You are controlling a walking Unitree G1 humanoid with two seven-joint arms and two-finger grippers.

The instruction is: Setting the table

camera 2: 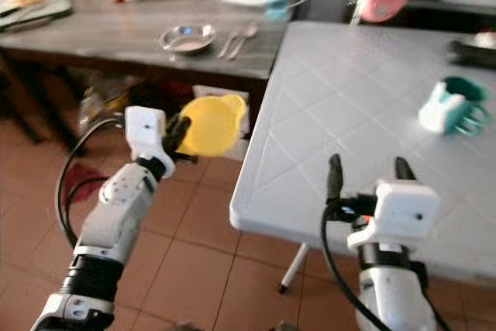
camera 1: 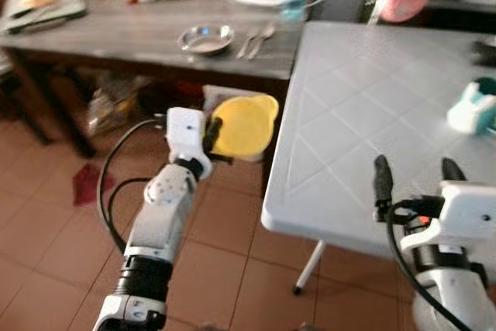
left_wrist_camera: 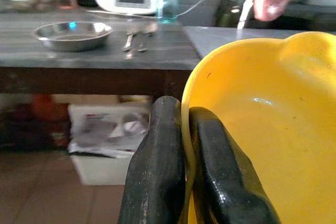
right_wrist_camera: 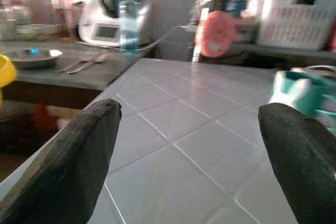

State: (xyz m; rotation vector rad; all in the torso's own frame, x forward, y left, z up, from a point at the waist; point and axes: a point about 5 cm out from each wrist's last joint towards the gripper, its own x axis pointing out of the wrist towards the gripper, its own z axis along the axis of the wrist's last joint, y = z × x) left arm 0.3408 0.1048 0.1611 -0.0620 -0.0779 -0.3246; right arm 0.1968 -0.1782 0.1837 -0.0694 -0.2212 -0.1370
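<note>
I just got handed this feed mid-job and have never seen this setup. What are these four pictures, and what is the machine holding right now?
This is a humanoid robot with two white arms, each ending in a hand of two long black fingers. The two wide pictures come from a stereo camera on its head, looking down and forward. The other two come from cameras on its wrists, looking along the fingers.

The left hand is shut on the rim of a yellow bowl, held in the air over the tiled floor, beside the white table. The wrist picture shows the fingers pinching that rim.

The right hand is open and holds nothing, at the white table's near edge. On that table lies a teal and white cup.

Behind, a dark wooden table carries a metal dish and some cutlery.
</note>
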